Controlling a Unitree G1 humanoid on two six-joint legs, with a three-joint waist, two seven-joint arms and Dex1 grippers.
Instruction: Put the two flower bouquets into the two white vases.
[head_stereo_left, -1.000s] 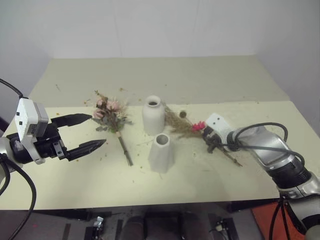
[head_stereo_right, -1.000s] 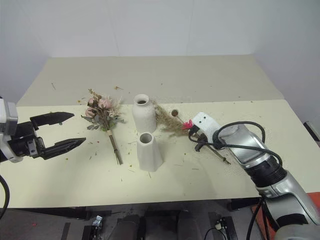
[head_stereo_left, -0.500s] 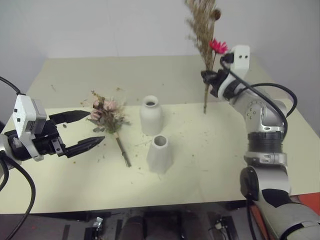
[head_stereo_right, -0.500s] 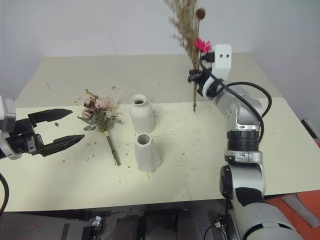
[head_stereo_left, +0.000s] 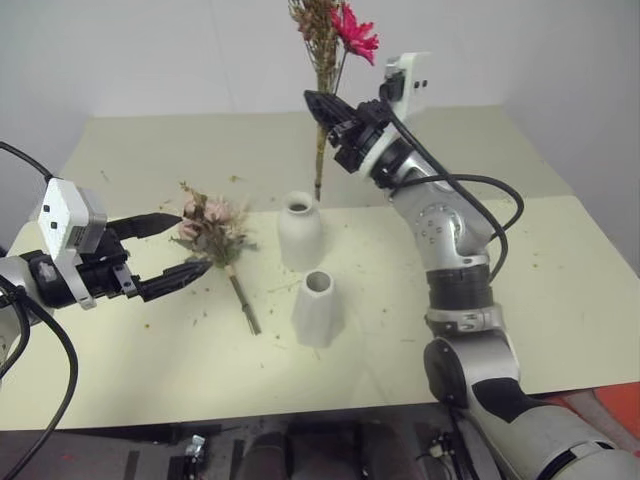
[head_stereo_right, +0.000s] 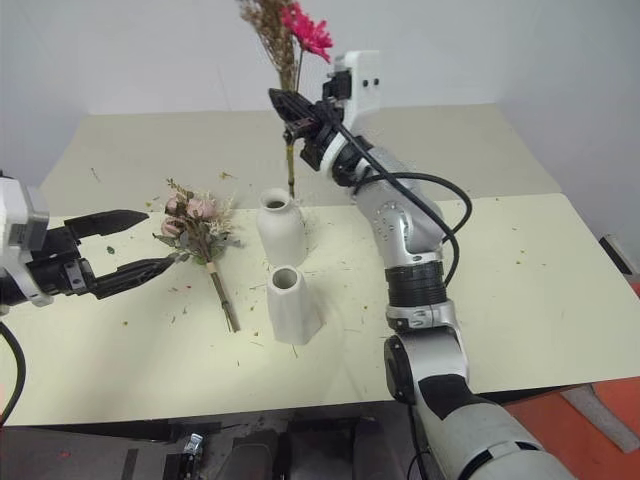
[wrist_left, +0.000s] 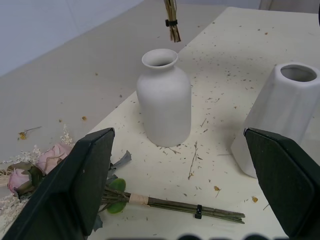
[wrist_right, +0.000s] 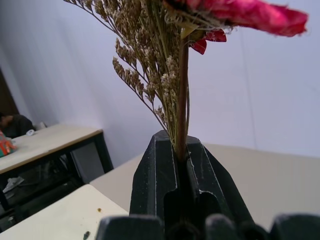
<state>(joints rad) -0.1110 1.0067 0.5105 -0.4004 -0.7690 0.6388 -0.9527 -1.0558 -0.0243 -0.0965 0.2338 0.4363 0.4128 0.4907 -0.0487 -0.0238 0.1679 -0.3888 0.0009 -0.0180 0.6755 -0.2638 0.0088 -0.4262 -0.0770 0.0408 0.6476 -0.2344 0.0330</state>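
My right gripper (head_stereo_left: 318, 103) is shut on the stems of the dry grass bouquet with the magenta flower (head_stereo_left: 352, 32) and holds it upright in the air. Its stem ends (wrist_left: 173, 31) hang just above and behind the mouth of the rounded narrow-necked white vase (head_stereo_left: 300, 232). The taller faceted white vase (head_stereo_left: 318, 310) stands in front of it, nearer to me. The pink rose bouquet (head_stereo_left: 214, 226) lies on the table left of the vases, stems pointing toward me. My left gripper (head_stereo_left: 188, 243) is open, its fingertips right beside the rose heads.
The cream table (head_stereo_left: 520, 290) is littered with dry plant crumbs around the vases. A seam (head_stereo_left: 560, 204) runs across it behind the rounded vase. A white wall (head_stereo_left: 150, 50) stands past the far edge, and dark-framed desks (wrist_right: 45, 145) stand in the room beyond.
My right gripper has lifted the dry bouquet off the table at the right, swung it left and turned it upright over the rounded vase. The left gripper has stayed by the roses.
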